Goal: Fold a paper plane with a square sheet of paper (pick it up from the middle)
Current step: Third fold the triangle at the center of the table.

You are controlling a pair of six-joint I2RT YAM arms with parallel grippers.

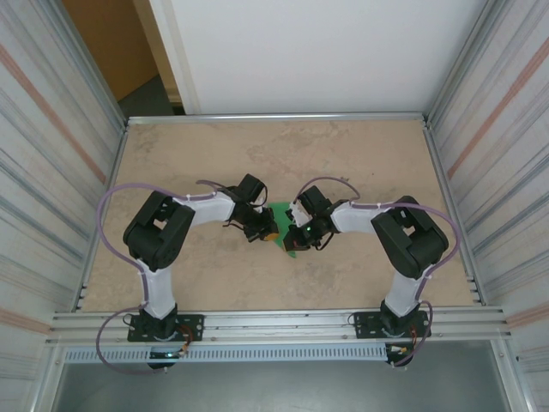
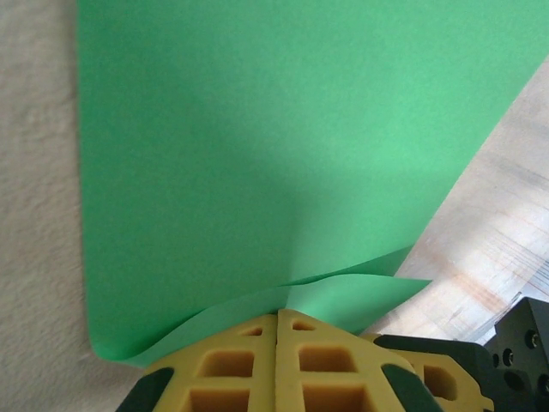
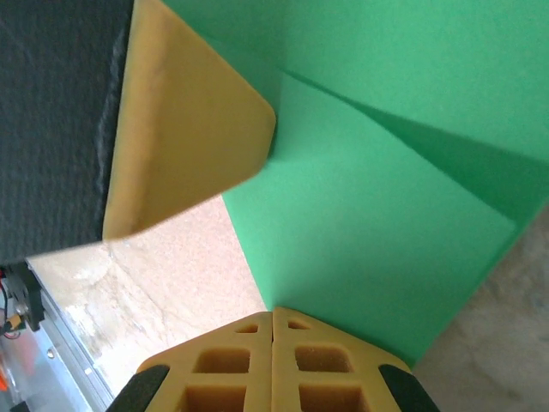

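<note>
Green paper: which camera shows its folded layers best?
Right wrist: the green paper is close, with overlapping flap edges clear. Left wrist shows one broad face with two lower edges; top external shows a small patch.

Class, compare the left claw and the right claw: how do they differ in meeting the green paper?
The left claw meets the green paper from its left side, the right claw from its right. At the left claw the paper parts into two loose layers; at the right claw it lies in overlapping flaps. Both claws are shut on the paper, yellow fingers pressed together.
</note>
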